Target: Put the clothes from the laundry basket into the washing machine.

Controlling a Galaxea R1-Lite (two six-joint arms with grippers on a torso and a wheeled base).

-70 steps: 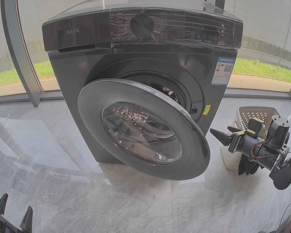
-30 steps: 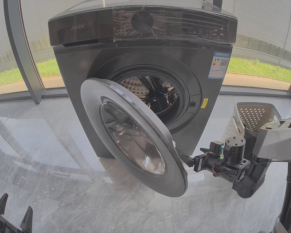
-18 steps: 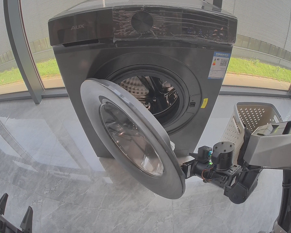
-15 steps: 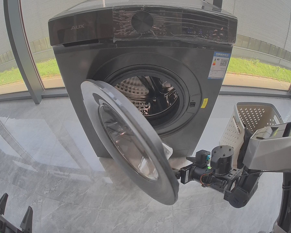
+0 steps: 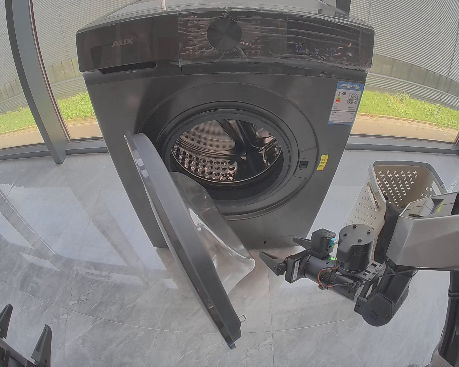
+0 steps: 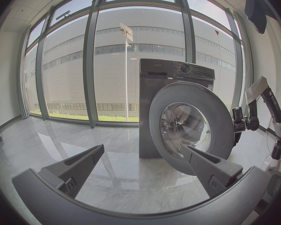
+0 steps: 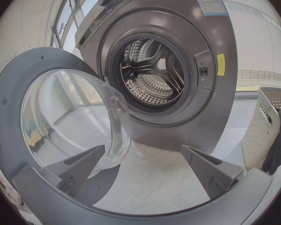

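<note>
The door of the washing machine has swung from half shut to wide open. Our right gripper has come clear of it, near the machine's lower right corner, fingers spread and empty. The drum is now reachable, so we judge loading can start. Our left gripper, also spread, sits well off the machine's front left. The right wrist view shows a dark garment draped over the laundry basket just right of the machine, and a drum that seems empty.
</note>
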